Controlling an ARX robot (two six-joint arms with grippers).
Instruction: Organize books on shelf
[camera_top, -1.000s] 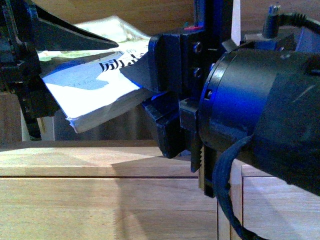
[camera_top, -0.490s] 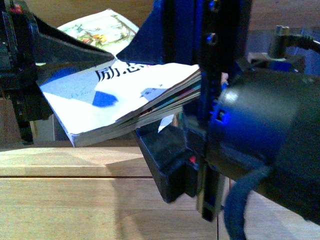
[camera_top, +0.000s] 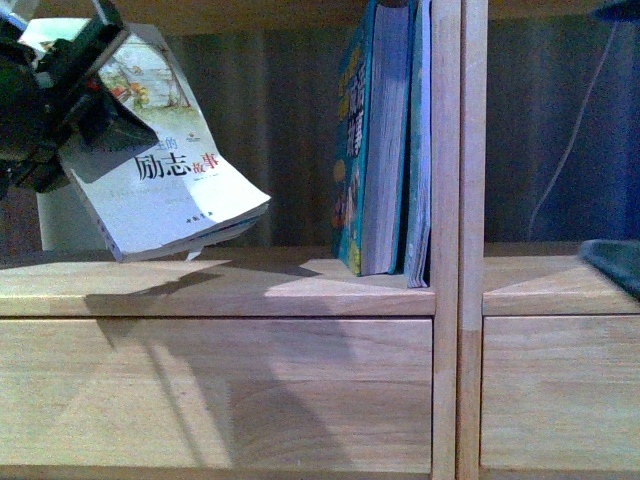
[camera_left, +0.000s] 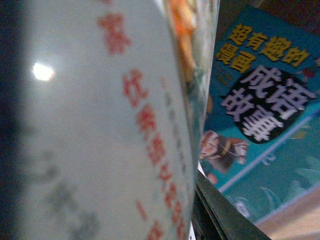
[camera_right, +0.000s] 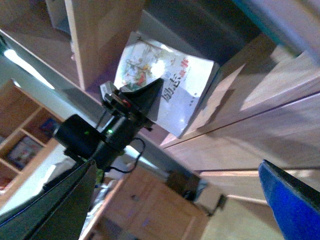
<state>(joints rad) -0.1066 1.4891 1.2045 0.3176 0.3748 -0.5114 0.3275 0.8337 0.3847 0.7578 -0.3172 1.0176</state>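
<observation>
The front view is dim and bluish. Lit from the upper left, the white paperback (camera_top: 170, 190) casts a long shadow down the shelf (camera_top: 300, 290). The left wrist view is badly blurred, with 1 glare spot on the cover; the right wrist view is soft.

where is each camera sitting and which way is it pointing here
Front view: on the robot's body, facing the shelf level-on; the left gripper shows at far left, shut on the white paperback.
Left wrist view: on the left arm, close against the paperback's cover, the teal book beyond; one dark finger shows.
Right wrist view: on the right arm, looking across at the left gripper; the right gripper's fingers frame it, spread apart.
Shared: all three show the white paperback.
</observation>
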